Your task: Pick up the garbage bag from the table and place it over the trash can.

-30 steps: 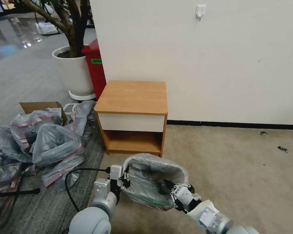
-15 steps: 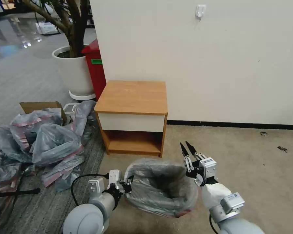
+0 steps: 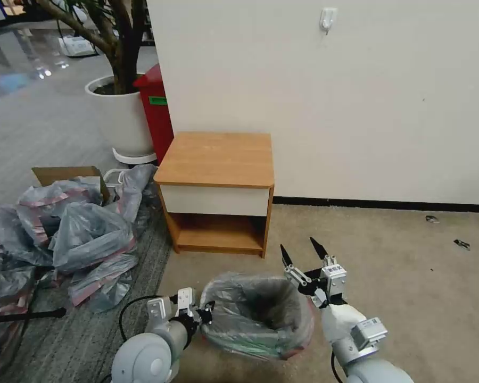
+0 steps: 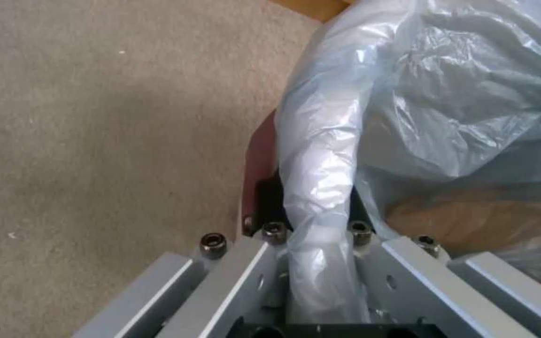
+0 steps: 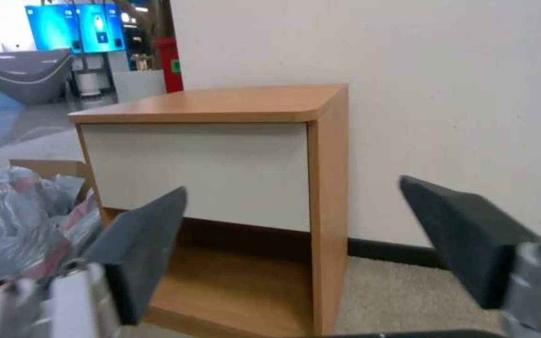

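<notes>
- Garbage bag (image 3: 258,314) sits mouth-up over the trash can on the carpet, between the two grippers, its opening longer from left to right.
- Trash can walls are hidden under the grey film; a pink-red band shows low down.
- Left gripper (image 3: 207,310) is clamped on the bag's bunched rim.
- Right gripper (image 3: 303,254) stands spread wide, empty, just above the bag's right edge.

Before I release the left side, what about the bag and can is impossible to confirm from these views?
- Trash can: the garbage bag wraps it in the head view; only a reddish-brown edge shows beside the plastic in the left wrist view.
- Bag's near rim: visible between the arms in the head view.
- Left end effector: fingertips buried in gathered plastic.
- Right end effector: open, facing the table, bag out of frame.
</notes>
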Controlling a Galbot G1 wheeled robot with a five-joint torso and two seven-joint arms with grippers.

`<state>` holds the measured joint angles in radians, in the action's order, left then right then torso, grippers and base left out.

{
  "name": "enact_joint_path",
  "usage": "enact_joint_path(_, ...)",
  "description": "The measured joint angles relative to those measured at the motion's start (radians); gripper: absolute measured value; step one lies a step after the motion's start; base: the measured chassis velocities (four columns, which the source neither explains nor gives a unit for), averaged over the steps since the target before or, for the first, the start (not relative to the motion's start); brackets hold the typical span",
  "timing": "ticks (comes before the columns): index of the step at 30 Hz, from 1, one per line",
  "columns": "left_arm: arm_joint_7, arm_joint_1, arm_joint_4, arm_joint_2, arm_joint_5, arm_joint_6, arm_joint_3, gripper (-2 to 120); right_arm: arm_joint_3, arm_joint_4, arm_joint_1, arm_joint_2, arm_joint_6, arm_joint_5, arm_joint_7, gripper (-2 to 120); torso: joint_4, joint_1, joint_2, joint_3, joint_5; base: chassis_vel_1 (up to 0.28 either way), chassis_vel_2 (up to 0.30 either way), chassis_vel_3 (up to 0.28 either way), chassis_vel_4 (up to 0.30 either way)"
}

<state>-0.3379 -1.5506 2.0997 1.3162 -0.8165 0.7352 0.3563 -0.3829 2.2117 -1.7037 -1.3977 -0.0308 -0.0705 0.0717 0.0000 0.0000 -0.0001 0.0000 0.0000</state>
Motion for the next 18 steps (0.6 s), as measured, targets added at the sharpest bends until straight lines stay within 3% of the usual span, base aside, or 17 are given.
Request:
enact_joint_path(2,0.002,0.001,-0.002,0.001,0.002,0.0,-0.003,2,0.0,-0.001,0.0,0.0,0.0,-0.002,0.001,96,0.0,0.0,0.0,0.0,0.0,0.0,0.0,0.0,0.0)
enact_joint_path(11,0.01,0.012,-0.021,-0.002,0.023,-0.004,-0.006,32,0.0,-0.008,0.003,0.002,0.001,-0.007,0.002,100,0.0,0.0,0.0,0.0,0.0,0.0,0.0,0.0,0.0)
enact_joint_path(13,0.024,0.014,-0.021,-0.008,0.027,-0.006,-0.006,43,-0.001,-0.008,0.003,0.003,0.002,-0.007,0.002,100,0.0,0.0,0.0,0.0,0.0,0.0,0.0,0.0,0.0)
enact_joint_path(18,0.057,0.022,-0.019,-0.023,0.047,-0.021,-0.008,59,0.001,-0.008,-0.002,-0.003,0.001,-0.003,0.003,100,0.0,0.0,0.0,0.0,0.0,0.0,0.0,0.0,0.0)
